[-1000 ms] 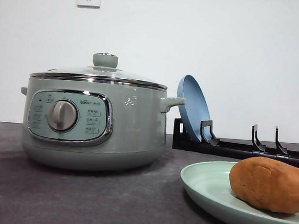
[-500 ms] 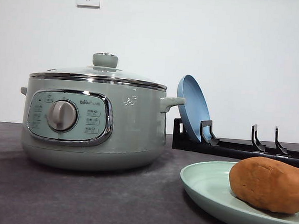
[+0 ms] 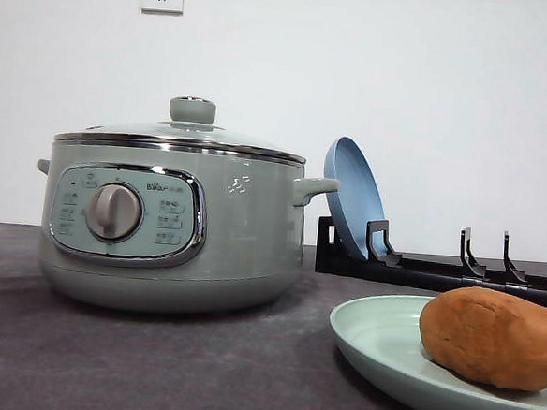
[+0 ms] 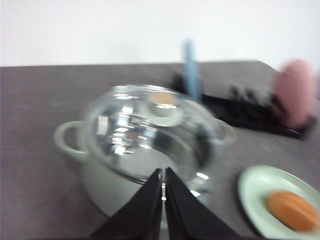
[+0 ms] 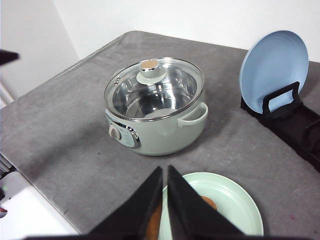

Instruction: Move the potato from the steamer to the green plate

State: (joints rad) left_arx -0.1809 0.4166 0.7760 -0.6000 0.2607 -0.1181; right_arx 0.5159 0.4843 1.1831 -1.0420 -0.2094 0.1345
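The potato (image 3: 491, 337) was seen lying on the green plate (image 3: 376, 348), beside the lidded steamer (image 3: 173, 226). Behind the plate, a blue plate (image 3: 351, 194) was propped in a black rack (image 3: 438, 270). Both the left gripper (image 4: 163, 192) and right gripper (image 5: 164, 192) were pressed closed, empty.

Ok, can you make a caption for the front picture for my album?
Potato resting on the green plate, the lidded steamer beside it, a blue plate standing in the rack behind.
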